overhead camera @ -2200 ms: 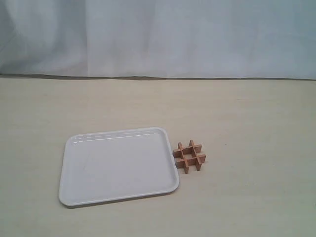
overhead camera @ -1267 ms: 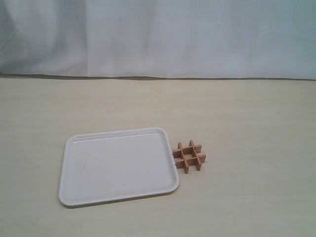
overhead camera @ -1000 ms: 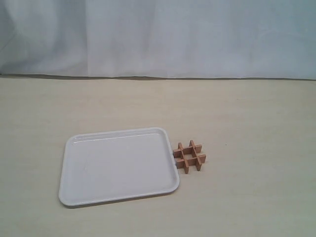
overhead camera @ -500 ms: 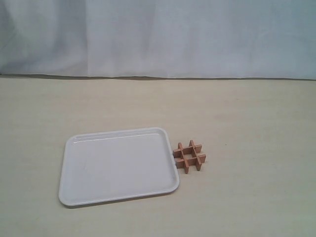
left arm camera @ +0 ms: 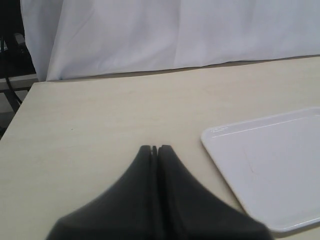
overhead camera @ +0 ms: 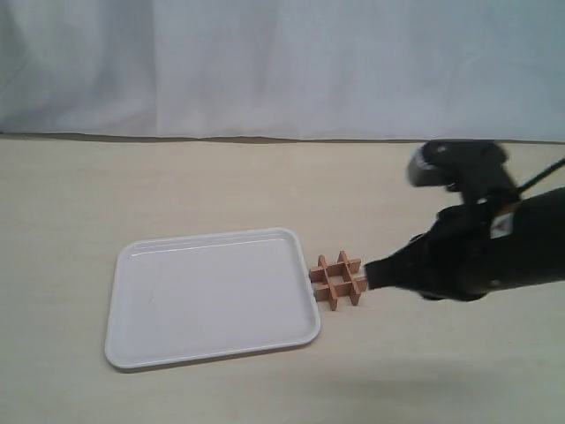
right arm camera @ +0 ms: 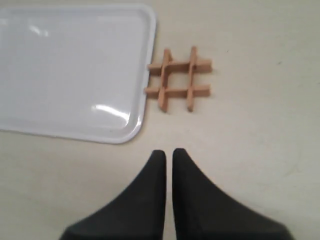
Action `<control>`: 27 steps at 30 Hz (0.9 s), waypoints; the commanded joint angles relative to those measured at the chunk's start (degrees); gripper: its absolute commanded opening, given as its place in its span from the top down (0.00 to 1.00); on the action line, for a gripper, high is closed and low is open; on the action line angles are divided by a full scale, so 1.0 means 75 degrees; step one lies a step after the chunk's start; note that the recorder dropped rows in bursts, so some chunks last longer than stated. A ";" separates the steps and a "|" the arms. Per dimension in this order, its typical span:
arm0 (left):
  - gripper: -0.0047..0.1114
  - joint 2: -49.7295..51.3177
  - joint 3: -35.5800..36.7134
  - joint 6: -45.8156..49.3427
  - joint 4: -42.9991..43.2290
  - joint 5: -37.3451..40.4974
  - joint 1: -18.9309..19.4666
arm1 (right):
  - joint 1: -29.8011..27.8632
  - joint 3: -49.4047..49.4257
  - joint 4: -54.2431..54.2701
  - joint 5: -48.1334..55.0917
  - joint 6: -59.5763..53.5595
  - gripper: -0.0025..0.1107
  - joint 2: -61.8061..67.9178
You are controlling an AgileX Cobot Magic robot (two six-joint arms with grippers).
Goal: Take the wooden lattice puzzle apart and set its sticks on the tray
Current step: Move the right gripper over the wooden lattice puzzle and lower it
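Exterior view: puzzle [overhead camera: 338,280], intact, lower centre, just beside tray [overhead camera: 212,300] right edge. Right gripper [overhead camera: 370,272] near puzzle's right side, fingers narrow, empty. Left gripper [left arm camera: 154,148]: fingers pressed together, empty.

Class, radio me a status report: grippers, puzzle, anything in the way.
Left gripper shut, empty. Right gripper near-shut, empty, close to wooden lattice puzzle. Puzzle intact beside tray. Path unobstructed.

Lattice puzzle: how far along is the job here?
Done: nothing. The wooden lattice puzzle sits whole beside the tray, which is bare. In hand: the right gripper, empty, is close to the puzzle. Remaining: pull all four sticks apart and put them on the tray.
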 commanded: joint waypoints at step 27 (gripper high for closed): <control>0.96 -0.0014 0.0020 -0.0010 0.0004 -0.0040 0.0019 | 0.0736 -0.1545 -0.2216 -0.0116 0.1215 0.67 0.3535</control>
